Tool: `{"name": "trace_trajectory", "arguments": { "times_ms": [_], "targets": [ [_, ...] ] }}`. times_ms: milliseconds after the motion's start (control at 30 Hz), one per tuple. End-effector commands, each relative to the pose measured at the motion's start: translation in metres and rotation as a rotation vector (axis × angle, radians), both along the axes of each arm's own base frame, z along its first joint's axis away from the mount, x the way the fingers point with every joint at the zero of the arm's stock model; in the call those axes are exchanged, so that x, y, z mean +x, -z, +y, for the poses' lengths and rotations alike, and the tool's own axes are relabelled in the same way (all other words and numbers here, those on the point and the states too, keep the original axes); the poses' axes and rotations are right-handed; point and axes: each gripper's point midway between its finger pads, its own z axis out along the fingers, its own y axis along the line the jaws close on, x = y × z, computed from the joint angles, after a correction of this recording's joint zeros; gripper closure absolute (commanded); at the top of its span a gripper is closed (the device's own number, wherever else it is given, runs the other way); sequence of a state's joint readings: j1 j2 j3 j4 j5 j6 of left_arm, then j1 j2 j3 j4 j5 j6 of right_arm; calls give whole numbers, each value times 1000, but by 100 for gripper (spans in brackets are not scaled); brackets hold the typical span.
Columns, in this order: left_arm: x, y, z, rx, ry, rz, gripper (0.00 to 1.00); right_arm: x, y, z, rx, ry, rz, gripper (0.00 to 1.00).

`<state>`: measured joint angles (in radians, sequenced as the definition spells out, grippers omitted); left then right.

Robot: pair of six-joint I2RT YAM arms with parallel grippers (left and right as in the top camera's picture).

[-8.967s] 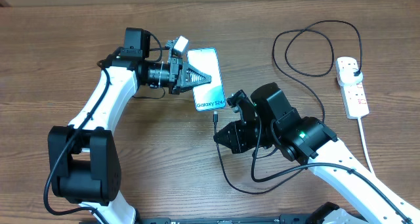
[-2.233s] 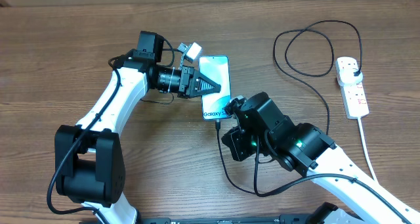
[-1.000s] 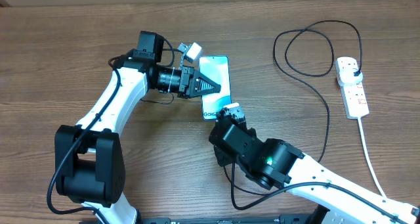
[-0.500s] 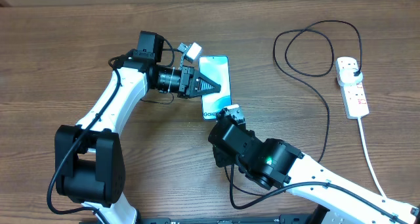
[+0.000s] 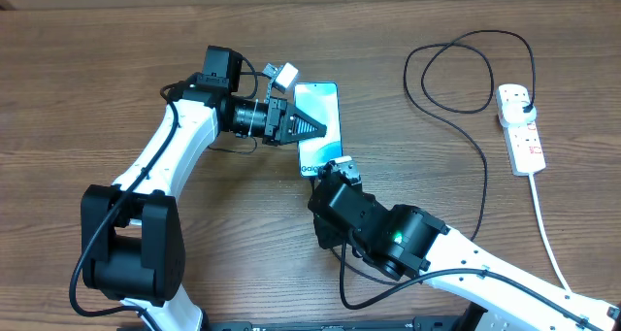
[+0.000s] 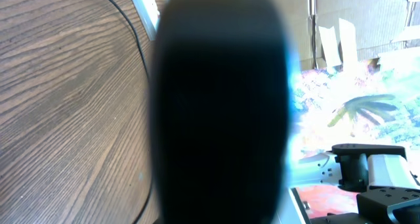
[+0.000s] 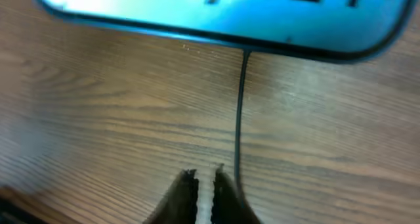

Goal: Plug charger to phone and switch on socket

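The phone [image 5: 328, 103] is held screen-up above the table, pinched in my shut left gripper [image 5: 312, 127]. In the left wrist view a dark blur hides the jaws. The charger [image 5: 482, 166] loops across the table from its black plug in the socket [image 5: 521, 127] to the phone's near end. In the right wrist view the charger [image 7: 240, 106] passes out of sight beneath the phone [image 7: 230, 10]. My right gripper [image 7: 205, 178] hovers just below, jaws a little apart with only table between them. The cable lies beside the right finger.
The socket's thick white cord [image 5: 543, 224] trails toward the front right edge. The right arm's body [image 5: 388, 234] covers the table below the phone. The left arm [image 5: 175, 147] reaches in from the front left.
Since nine seconds ago the phone and left gripper shifted slightly down and right, and the right arm swung in below the phone. Over the last second nothing visibly moved.
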<state>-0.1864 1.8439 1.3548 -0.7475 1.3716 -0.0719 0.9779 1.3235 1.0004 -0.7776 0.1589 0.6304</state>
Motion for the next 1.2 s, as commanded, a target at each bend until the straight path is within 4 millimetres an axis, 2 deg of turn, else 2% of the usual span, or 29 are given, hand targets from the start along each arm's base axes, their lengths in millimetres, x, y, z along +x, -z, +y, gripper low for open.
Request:
{"name": "trace_trajectory", "arguments": {
  "times_ms": [0, 67, 200, 333, 400, 533, 933, 1067, 1167],
  "targets": [
    [15, -17, 17, -40, -45, -47, 96, 3, 1, 6, -2, -37, -23, 60],
    [27, -18, 32, -40, -94, -38, 96, 4, 15, 8, -27, -71, -28, 53],
    [47, -18, 72, -37, -207, -13, 96, 3, 48, 21, -82, -170, 18, 50],
    [54, -17, 97, -36, -273, 24, 96, 11, 80, 25, -165, -184, 93, 51],
    [53, -15, 103, -32, -290, 53, 96, 20, 91, 24, -211, -163, 135, 57],
    [53, -15, 103, -32, -291, 55, 96, 34, 101, 24, -220, -128, 169, 59],
    [54, -11, 104, -8, -300, 51, 96, 39, 126, 23, -220, -133, 230, 53],
    [54, -11, 104, -8, -300, 53, 96, 45, 126, 19, -223, -116, 228, 53],
    [53, -11, 104, -11, -299, 61, 96, 59, 124, 24, -173, -97, 204, 52]
  ]
}}
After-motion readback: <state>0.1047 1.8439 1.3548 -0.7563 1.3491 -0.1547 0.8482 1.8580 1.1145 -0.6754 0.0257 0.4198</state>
